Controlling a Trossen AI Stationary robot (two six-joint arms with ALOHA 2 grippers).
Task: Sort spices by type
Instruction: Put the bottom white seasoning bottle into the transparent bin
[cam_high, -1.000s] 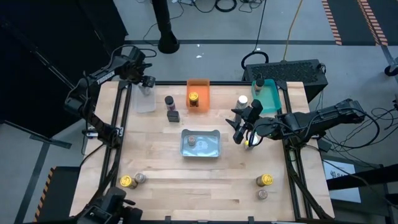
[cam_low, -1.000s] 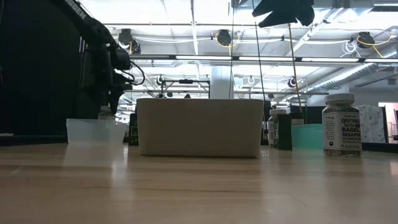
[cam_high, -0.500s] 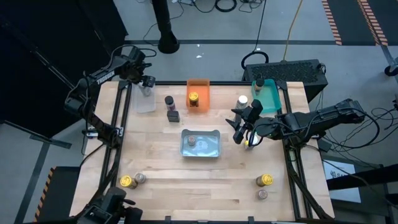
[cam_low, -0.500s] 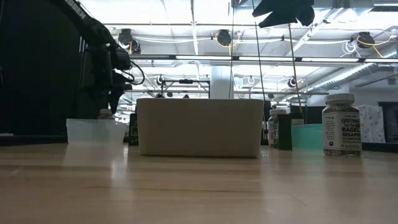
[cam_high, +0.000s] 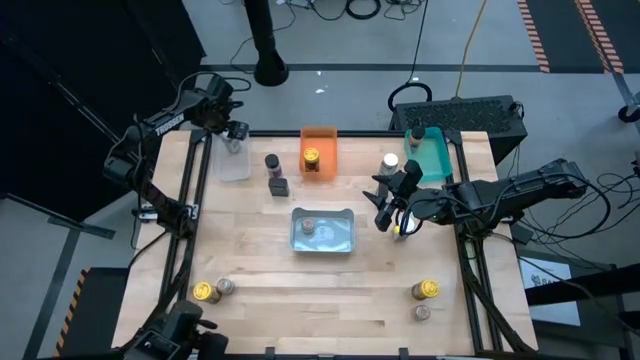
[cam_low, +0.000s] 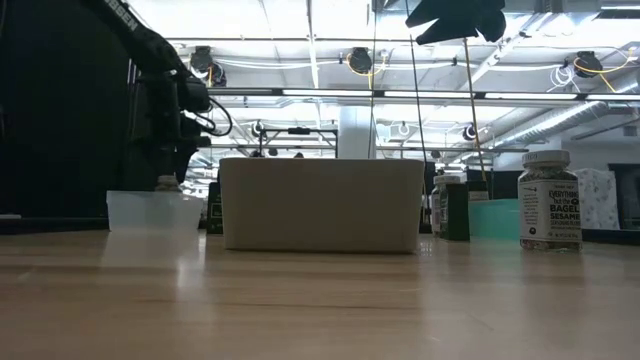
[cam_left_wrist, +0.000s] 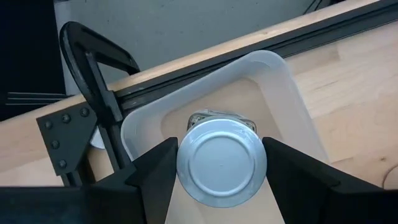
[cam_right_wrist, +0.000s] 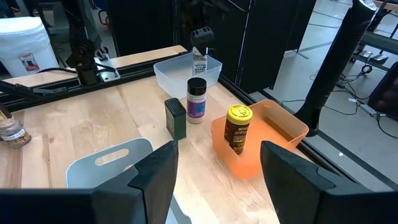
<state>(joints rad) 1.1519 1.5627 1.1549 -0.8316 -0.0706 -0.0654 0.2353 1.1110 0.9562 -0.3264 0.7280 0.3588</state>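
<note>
High view: jars (cam_high: 271, 162) beside orange bin (cam_high: 319, 150)

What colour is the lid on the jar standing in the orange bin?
Gold-yellow; the jar in the orange bin shows best in the right wrist view.

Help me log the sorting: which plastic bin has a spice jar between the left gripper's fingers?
The clear plastic bin at the table's far left corner. The silver-lidded spice jar stands in it between the left gripper's fingers; the orange bin, teal bin and grey bin have no gripper over them.

Clear bin (cam_high: 233, 162) back-left, jar (cam_left_wrist: 221, 163) inside – orange bin (cam_high: 319, 150) right of it; grey tray (cam_high: 323, 230) centre.
</note>
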